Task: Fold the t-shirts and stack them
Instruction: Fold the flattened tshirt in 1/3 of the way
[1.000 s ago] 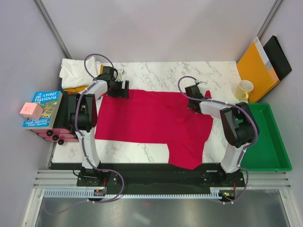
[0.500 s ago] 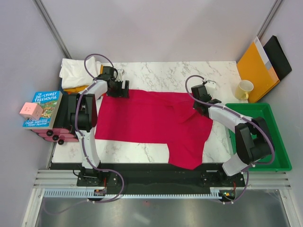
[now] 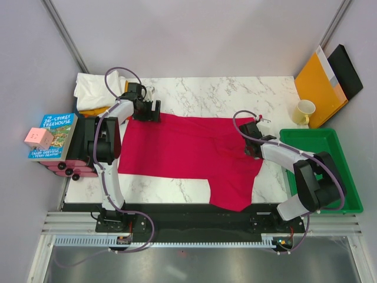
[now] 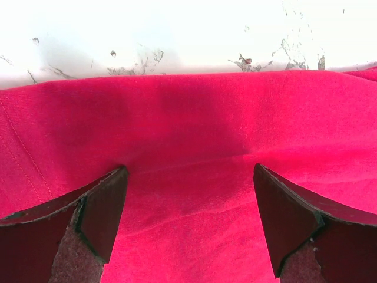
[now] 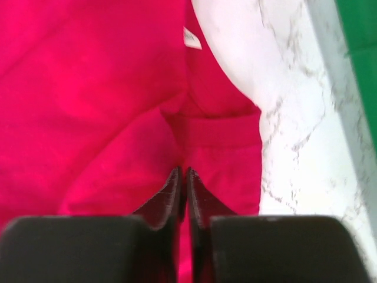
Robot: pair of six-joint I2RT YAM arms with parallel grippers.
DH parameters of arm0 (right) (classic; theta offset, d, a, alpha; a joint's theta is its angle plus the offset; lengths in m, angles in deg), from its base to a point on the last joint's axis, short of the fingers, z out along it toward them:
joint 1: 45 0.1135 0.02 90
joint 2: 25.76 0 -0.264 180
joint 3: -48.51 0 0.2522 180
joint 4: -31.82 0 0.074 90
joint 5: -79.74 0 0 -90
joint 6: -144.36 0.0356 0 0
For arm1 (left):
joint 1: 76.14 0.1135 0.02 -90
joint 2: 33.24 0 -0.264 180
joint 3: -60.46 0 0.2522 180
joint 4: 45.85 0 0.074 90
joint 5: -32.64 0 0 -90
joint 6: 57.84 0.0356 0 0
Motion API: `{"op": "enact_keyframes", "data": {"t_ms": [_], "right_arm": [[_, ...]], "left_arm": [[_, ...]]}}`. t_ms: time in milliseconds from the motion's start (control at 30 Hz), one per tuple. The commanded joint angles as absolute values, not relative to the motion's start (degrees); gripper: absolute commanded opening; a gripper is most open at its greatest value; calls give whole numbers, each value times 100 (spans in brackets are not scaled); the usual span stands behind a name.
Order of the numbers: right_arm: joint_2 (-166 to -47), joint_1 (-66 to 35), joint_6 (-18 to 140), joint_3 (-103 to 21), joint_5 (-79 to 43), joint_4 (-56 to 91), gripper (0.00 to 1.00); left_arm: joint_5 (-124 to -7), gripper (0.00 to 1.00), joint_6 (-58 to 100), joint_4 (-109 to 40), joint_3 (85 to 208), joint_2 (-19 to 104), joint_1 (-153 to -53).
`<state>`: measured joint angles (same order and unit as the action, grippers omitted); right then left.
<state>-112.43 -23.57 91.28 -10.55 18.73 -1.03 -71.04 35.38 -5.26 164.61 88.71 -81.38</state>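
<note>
A large crimson red t-shirt (image 3: 182, 150) lies spread on the marble table; it fills the left wrist view (image 4: 194, 118) and most of the right wrist view (image 5: 88, 88). My left gripper (image 3: 154, 111) is open, its fingers (image 4: 106, 206) pressed down on the cloth just inside the shirt's far left edge (image 4: 189, 171). My right gripper (image 3: 252, 141) is shut on a pinch of the red shirt near its collar, where folds run to the fingertips (image 5: 184, 172). A white t-shirt (image 3: 97, 87) lies on an orange one (image 3: 89, 111) at the far left corner.
A green plastic tray (image 3: 347, 194) stands at the right edge, also in the right wrist view (image 5: 359, 53). A cream mug (image 3: 304, 111), an orange-yellow envelope (image 3: 318, 85) and a black folder stand far right. Books (image 3: 56, 138) with a pink cube lie off the table's left.
My right gripper has moved from the shirt's far right edge toward the near right, close to the tray, drawing cloth with it. My left gripper has not moved.
</note>
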Motion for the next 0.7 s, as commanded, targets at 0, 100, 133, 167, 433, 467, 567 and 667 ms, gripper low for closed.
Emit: {"op": "enact_keyframes", "data": {"t_ms": [0, 100, 133, 167, 433, 467, 567, 667], "right_arm": [[-11189, -2330, 9382, -981, 1848, -294, 26], [-10840, -2277, 9356, -1007, 2014, -146, 36], [-10751, -2285, 9303, -1077, 2032, 11, 40], [-10689, -2286, 9137, -1191, 2041, 39, 48], [-11995, -2487, 8441, -3177, 1885, -57, 32], [-12450, -2583, 8459, -3396, 1779, -66, 16], [-13251, -2672, 8468, -3748, 1479, -75, 0], [-13772, -2699, 8538, -3968, 1260, -57, 0]], "left_arm": [[-7204, 95, 3436, -326, 16537, 9069, -8150], [-7187, 95, 3444, -326, 16537, 9043, -8150], [-7169, 94, 3462, -326, 16571, 9025, -8150], [-7160, 95, 3453, -317, 16581, 9016, -8150], [-7222, 95, 3374, -195, 17203, 9050, -8142], [-7204, 95, 3357, -125, 17309, 9121, -8142], [-7160, 93, 3374, 140, 17670, 9359, -8142], [-7046, 92, 3479, 184, 17653, 9359, -8142]]}}
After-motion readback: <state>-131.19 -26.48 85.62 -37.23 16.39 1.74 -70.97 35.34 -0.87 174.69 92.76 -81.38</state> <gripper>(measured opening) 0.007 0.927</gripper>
